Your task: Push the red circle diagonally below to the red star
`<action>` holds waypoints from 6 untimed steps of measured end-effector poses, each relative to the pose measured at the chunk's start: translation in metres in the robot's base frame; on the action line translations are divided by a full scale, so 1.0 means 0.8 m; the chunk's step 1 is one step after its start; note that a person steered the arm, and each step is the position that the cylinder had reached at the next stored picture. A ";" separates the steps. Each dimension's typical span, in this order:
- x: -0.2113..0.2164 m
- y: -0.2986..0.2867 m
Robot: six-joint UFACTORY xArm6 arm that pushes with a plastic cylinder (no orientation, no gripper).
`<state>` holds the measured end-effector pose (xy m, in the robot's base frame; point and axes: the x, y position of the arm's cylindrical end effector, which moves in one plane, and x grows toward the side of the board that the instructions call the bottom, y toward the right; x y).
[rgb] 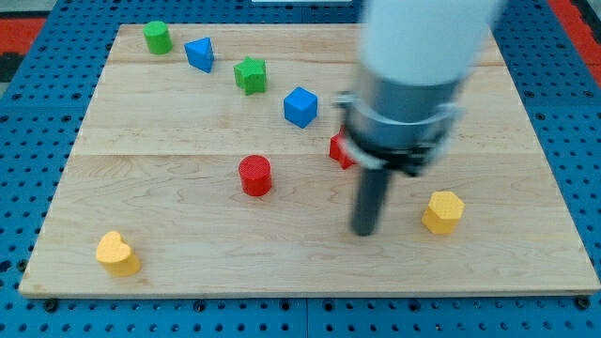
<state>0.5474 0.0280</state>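
The red circle (254, 175) sits near the middle of the wooden board. The red star (339, 149) lies to its right and a little higher, mostly hidden behind the arm's body. My tip (364, 230) moves over the board below the red star and well to the right of the red circle, touching neither. The rod is blurred.
A blue cube (300, 106) lies above the star. A green star (250, 74), blue triangle (199, 53) and green cylinder (157, 38) line the top left. A yellow hexagon (443, 211) is right of my tip. A yellow heart (117, 253) sits bottom left.
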 end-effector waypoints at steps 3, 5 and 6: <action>-0.104 -0.076; -0.038 -0.048; -0.007 -0.012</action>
